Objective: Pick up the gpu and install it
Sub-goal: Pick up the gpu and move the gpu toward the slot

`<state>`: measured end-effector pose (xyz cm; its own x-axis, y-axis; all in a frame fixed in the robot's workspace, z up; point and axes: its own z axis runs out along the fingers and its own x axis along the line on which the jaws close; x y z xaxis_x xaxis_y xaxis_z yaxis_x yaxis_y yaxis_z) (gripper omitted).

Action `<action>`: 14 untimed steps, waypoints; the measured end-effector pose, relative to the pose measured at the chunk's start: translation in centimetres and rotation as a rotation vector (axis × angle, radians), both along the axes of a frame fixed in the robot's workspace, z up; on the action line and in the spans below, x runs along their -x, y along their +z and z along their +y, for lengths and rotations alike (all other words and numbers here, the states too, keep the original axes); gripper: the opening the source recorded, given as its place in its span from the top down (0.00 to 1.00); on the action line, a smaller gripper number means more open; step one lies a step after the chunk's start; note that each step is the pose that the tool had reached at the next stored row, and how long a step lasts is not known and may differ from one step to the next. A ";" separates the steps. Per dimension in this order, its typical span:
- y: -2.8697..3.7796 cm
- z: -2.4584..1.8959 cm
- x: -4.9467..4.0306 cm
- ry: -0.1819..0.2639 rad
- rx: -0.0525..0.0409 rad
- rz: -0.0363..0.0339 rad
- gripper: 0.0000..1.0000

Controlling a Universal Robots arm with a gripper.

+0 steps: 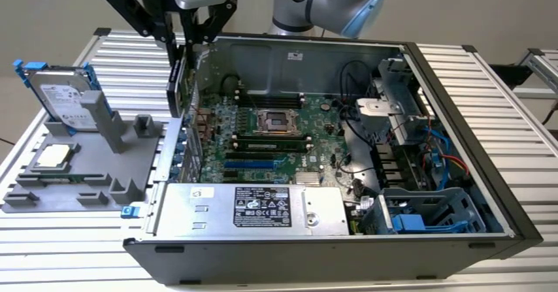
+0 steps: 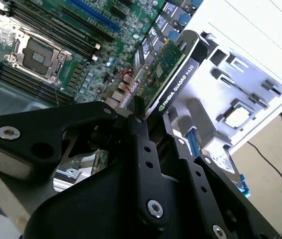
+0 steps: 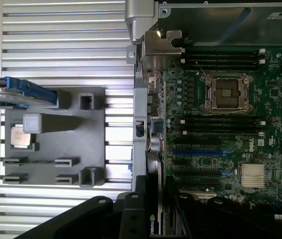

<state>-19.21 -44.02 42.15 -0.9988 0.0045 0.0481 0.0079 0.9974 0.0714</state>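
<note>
Item: gpu [image 1: 177,76], clamped edge-on in the closed tool [image 1: 187,40].
Location: upright at the open computer case's [image 1: 314,266] wall on the exterior view's left, beside the green motherboard [image 1: 270,142]. A grey holder [image 1: 87,174] stands alongside on the ribbed metal tabletop [image 1: 488,89], with a plain beige wall [image 1: 52,4] beyond.

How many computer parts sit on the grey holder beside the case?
3: the hard drive stands on edge at one end, the CPU chip lies flat nearby, a thin memory stick sits in the slots. A thin part could lie hidden from these views.
</note>
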 end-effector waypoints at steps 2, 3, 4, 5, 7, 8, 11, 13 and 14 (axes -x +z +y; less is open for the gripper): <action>0.00 0.00 -0.04 0.000 0.0000 -0.0001 1.00; 0.00 0.00 -0.06 0.000 0.0000 -0.0001 1.00; 0.00 0.00 -0.16 0.000 0.0000 -0.0005 1.00; 0.00 0.00 -0.24 0.000 0.0000 -0.0009 1.00; 0.00 0.00 -0.26 0.000 0.0000 -0.0009 1.00; 0.00 0.00 -0.27 0.000 0.0000 -0.0010 1.00; 0.00 0.00 -0.50 0.000 0.0000 -0.0015 1.00; 0.00 0.00 -0.51 0.000 0.0000 -0.0016 1.00; 0.00 0.00 -0.52 0.000 0.0000 -0.0016 1.00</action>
<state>-18.69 -44.02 42.15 -0.9989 0.0045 0.0464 0.0078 0.9974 0.0714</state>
